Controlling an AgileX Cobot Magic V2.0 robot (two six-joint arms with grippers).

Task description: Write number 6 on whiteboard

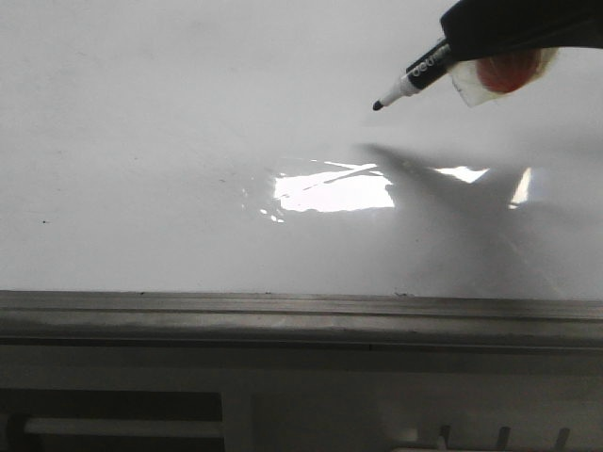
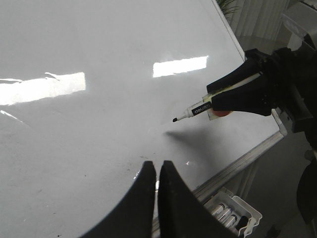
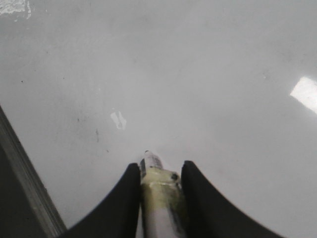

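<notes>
Bright glare patches on the glossy whiteboard (image 1: 141,113); soft shadows, slightly hazy focus.

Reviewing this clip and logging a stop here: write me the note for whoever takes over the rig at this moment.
Right gripper: shut on the marker, cap off, tip pointing down toward the whiteboard; its shadow lies apart from the tip, so it looks lifted off the surface.
Left gripper: shut, holding nothing, over the near part of the board by the edge rail.
Done: marker picked up and brought over the board.
Left: no stroke visible yet; the whole number 6 remains to be written.
</notes>
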